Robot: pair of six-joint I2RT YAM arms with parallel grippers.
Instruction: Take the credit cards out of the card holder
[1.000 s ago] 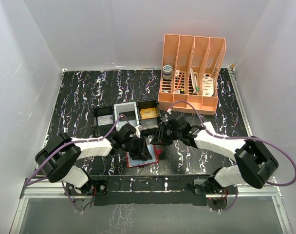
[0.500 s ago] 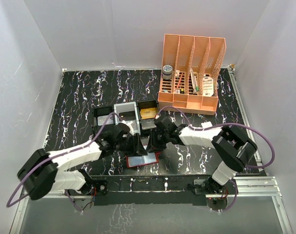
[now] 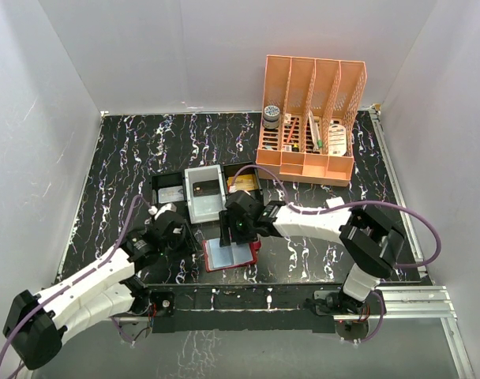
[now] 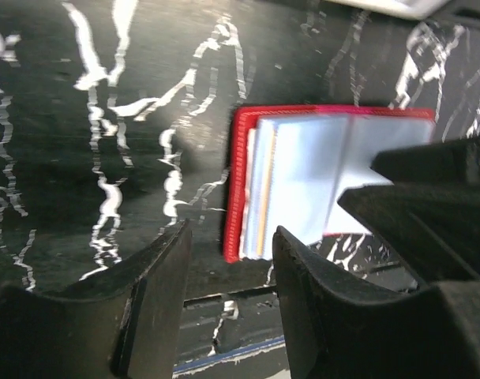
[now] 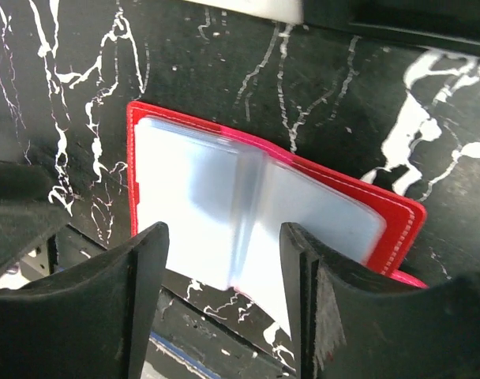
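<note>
- Black, white-veined marble-look table (image 3: 121, 166): bears the holder at centre, close to the near edge.
- Red leather-like folding card holder (image 3: 230, 257): lies flat and spread open, clear sleeves upward for access; its far edge is masked by the right arm.
- Right gripper (image 5: 223, 230): jaws apart, empty, poised over the sleeves.
- Left gripper (image 4: 228, 237): jaws apart, empty, just left of the holder.
- Pale-blue and tan-orange plastic credit cards (image 4: 260, 197): inside the sleeves, only their edges show; the count cannot be determined.
</note>
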